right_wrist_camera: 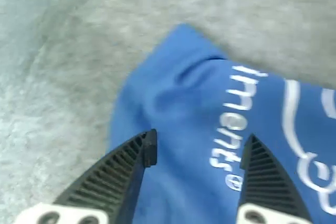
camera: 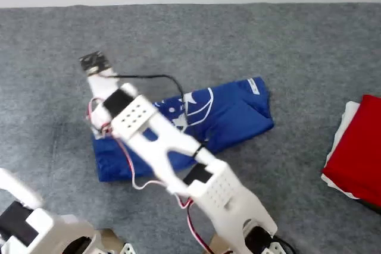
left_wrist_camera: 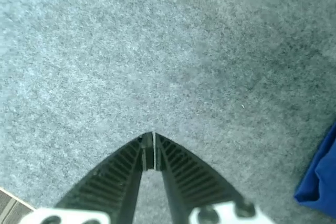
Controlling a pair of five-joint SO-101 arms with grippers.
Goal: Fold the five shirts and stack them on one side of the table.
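A grey felt table (camera: 238,40) seen from above. A blue shirt (camera: 232,114) with white print lies partly folded near the middle, stretching slantwise from the near left toward the far right. The right arm (camera: 155,129), white with a black cable and red and white wires, stretches from the near edge across the shirt's left half. Its wrist view looks down on the right gripper (right_wrist_camera: 199,148), whose black ribbed jaws stand wide apart just above the blue cloth, near a rounded corner of the shirt with white lettering between the fingertips; whether they touch the cloth cannot be told. The left arm (camera: 30,218) sits at the near left corner, clear of the shirt. The left gripper (left_wrist_camera: 149,142) has its jaws pressed together with nothing between them, over bare felt, with an edge of the blue shirt off to one side. At the right edge of the table, well apart from the blue shirt, a folded red shirt (camera: 360,147) lies on top of a white shirt (camera: 345,124).
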